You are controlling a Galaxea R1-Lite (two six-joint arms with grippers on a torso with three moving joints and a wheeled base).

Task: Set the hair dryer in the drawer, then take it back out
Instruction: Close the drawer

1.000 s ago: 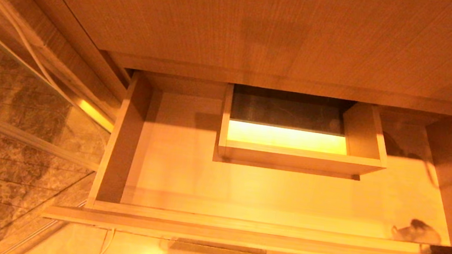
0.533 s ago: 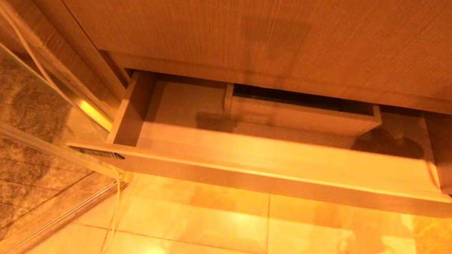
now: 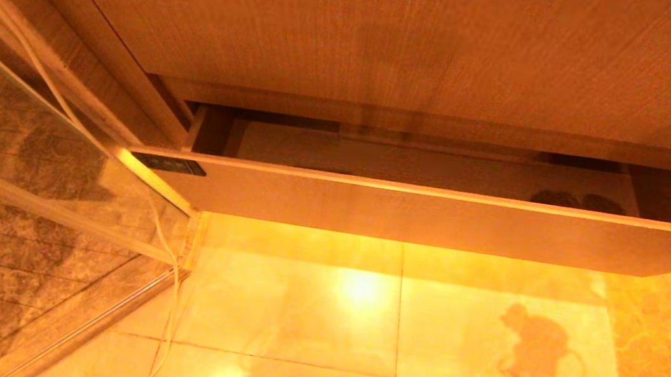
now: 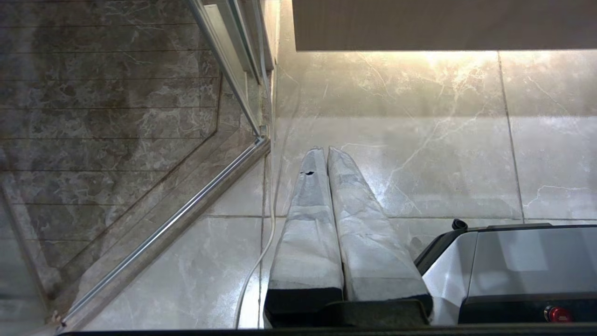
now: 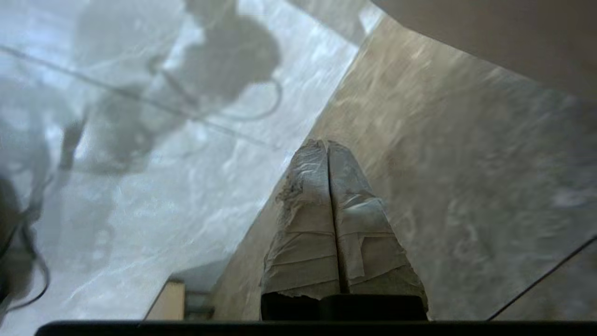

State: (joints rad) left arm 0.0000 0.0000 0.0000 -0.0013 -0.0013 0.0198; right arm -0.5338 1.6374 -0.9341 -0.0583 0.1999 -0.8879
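We see the drawer [image 3: 409, 213] nearly closed under the surface [image 3: 392, 35]; right claw [image 5: 328, 145] and left claw [image 4: 325, 151] pressed together, empty.

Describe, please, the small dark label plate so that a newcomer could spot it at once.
Start at the wide wood countertop across the top of the head view, then drop to the drawer nearly pushed in beneath it. On the top edge of the drawer's plain front, at its far left corner, sits the label plate: a small dark rectangle, the only dark mark on that pale front.
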